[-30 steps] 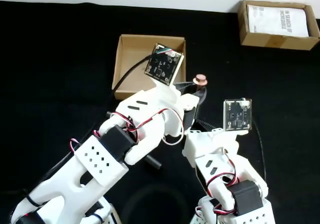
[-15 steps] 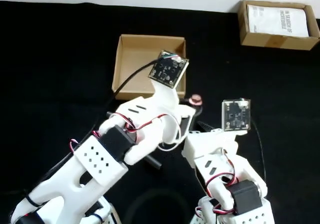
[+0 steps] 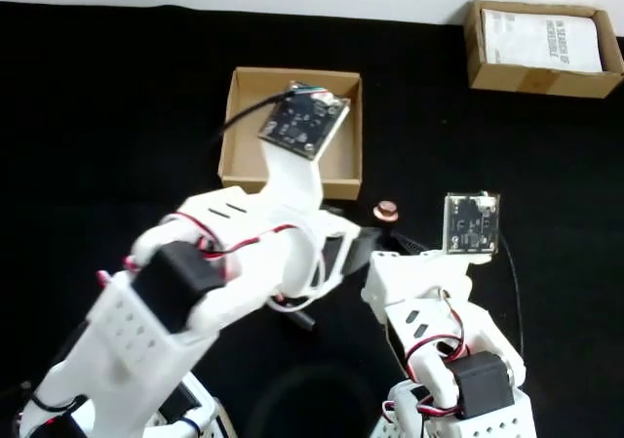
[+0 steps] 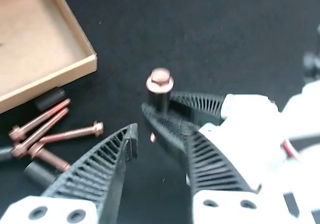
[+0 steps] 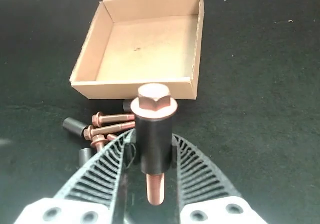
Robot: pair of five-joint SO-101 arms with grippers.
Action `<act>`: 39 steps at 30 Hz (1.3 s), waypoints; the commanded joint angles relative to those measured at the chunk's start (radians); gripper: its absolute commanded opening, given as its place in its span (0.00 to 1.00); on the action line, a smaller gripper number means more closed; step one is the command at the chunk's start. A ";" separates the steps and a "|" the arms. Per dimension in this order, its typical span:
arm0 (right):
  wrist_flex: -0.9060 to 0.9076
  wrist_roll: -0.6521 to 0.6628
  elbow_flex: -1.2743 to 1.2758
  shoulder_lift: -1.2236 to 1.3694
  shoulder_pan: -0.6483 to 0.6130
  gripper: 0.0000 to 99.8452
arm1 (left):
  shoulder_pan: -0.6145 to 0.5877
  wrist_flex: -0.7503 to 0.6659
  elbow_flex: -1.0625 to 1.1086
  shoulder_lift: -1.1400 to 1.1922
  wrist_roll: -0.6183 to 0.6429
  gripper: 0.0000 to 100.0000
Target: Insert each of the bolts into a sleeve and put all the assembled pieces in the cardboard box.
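Observation:
My right gripper (image 5: 152, 140) is shut on a black sleeve (image 5: 154, 141) held upright, with a copper bolt (image 5: 156, 102) through it, head up and tip poking out below. In the high view the bolt head (image 3: 387, 210) shows just in front of the cardboard box (image 3: 232, 126). My left gripper (image 4: 161, 139) stands open close beside that piece (image 4: 160, 92), not touching it. Several loose bolts (image 4: 45, 129) and sleeves (image 4: 49, 98) lie on the black table by the box's near wall (image 5: 135, 89). The box is bare inside.
A second cardboard box (image 3: 541, 77) with a printed sheet sits at the back right. One dark sleeve (image 3: 297, 316) lies on the table between the two arms. The black cloth runs to a white edge at the back.
The bolt head has come down from beside the box toward the arms. The left arm has swung left and back from it, its gripper now open.

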 commanded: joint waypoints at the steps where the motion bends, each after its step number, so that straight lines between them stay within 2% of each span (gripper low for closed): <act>1: -0.016 -0.009 -0.076 0.059 0.022 0.01 | -0.054 0.137 -0.165 -0.007 -0.075 0.01; 5: -0.016 -0.009 -0.248 0.200 0.022 0.01 | -0.179 0.204 -0.280 -0.076 -0.117 0.01; 7: -0.016 -0.009 -0.346 0.289 0.022 0.01 | -0.252 0.201 -0.278 -0.133 -0.123 0.01; 10: -0.016 -0.005 -0.495 0.438 0.022 0.01 | -0.363 0.201 -0.231 -0.209 -0.199 0.01; 13: -0.019 0.008 -0.642 0.601 0.018 0.01 | -0.467 0.203 -0.104 -0.302 -0.242 0.01; 18: -0.021 0.133 -0.877 0.894 0.016 0.01 | -0.622 0.192 0.225 -0.516 -0.244 0.01; 23: -0.021 0.245 -1.104 1.164 0.016 0.01 | -0.739 -0.051 0.610 -0.745 -0.244 0.01; 27: -0.021 0.347 -1.265 1.366 0.016 0.01 | -0.788 -0.285 0.885 -0.964 -0.242 0.01; 29: -0.021 0.422 -1.326 1.468 0.016 0.01 | -0.791 -0.353 0.998 -1.089 -0.242 0.01; 31: -0.021 0.505 -1.389 1.561 0.002 0.01 | -0.791 -0.382 1.070 -1.152 -0.242 0.01; 39: -0.021 0.890 -1.603 1.844 -0.058 0.01 | -0.791 -0.382 1.241 -1.118 -0.238 0.01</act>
